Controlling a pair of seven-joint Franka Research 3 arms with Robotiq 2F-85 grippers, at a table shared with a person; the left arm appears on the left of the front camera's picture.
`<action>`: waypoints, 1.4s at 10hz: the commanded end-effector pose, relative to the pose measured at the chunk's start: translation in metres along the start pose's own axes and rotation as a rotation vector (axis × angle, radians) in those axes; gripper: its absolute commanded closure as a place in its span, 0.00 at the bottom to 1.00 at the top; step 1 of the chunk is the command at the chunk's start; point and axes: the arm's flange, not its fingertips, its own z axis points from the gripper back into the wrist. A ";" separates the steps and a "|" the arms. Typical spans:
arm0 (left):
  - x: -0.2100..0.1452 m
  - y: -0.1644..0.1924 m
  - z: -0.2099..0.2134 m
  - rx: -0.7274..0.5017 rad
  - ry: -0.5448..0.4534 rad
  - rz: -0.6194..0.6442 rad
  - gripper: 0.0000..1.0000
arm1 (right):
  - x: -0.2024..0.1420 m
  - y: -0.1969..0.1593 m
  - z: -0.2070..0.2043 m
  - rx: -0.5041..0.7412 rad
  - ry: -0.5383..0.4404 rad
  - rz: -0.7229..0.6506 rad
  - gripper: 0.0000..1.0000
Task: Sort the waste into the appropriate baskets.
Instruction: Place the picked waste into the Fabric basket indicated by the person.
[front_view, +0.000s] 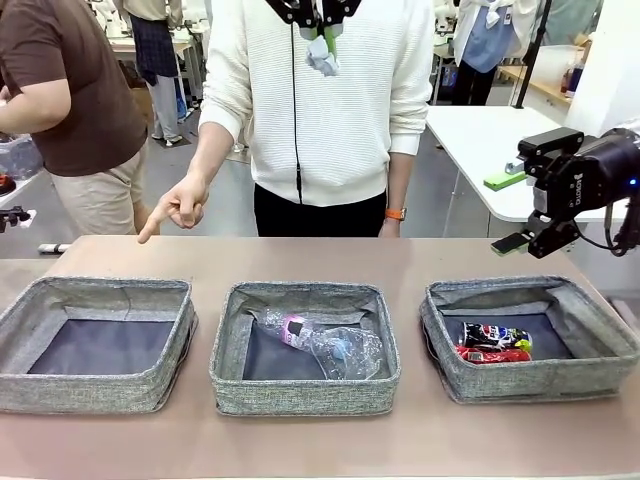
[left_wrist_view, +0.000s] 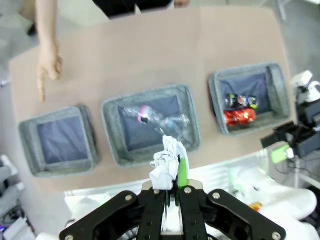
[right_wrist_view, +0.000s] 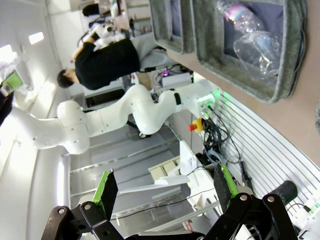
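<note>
Overhead, the left claw (left_wrist_view: 172, 182) is clamped on the crumpled white paper ball (left_wrist_view: 165, 162), its green pads pinching the lower part while the creased, greyish-white wad sticks out past the fingertips. In the front view that claw (front_view: 322, 38) hangs high above the table (front_view: 330, 255) with the paper ball (front_view: 323, 58) dangling from it in front of the person's white sweater. Seen from the wrist, the ball sits over the near edge of the middle basket (left_wrist_view: 149, 130), which holds a clear bottle with a pink label (front_view: 296, 330) and a crushed clear bottle (front_view: 345, 352). The right basket (front_view: 530, 338) holds a red can (front_view: 492, 354) and a dark multicoloured can (front_view: 496, 336), lying side by side. The left basket (front_view: 97, 342) shows its dark lining. The person's hand (front_view: 178, 207) points a finger down toward the table behind the left basket. The right claw (right_wrist_view: 162, 187) has its fingers spread wide apart, holding nothing; in the front view it (front_view: 535, 238) hovers above the table's far right edge.
</note>
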 end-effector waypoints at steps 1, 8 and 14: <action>-0.018 0.020 -0.014 0.052 -0.098 -0.097 0.93 | 0.000 0.007 0.001 0.016 -0.002 -0.015 0.00; -0.125 0.225 -0.125 0.196 -0.132 -0.171 0.93 | 0.000 0.007 0.001 0.016 -0.002 -0.015 0.00; -0.156 0.339 -0.200 0.188 -0.006 0.044 0.93 | 0.000 0.007 0.001 0.016 -0.002 -0.015 0.00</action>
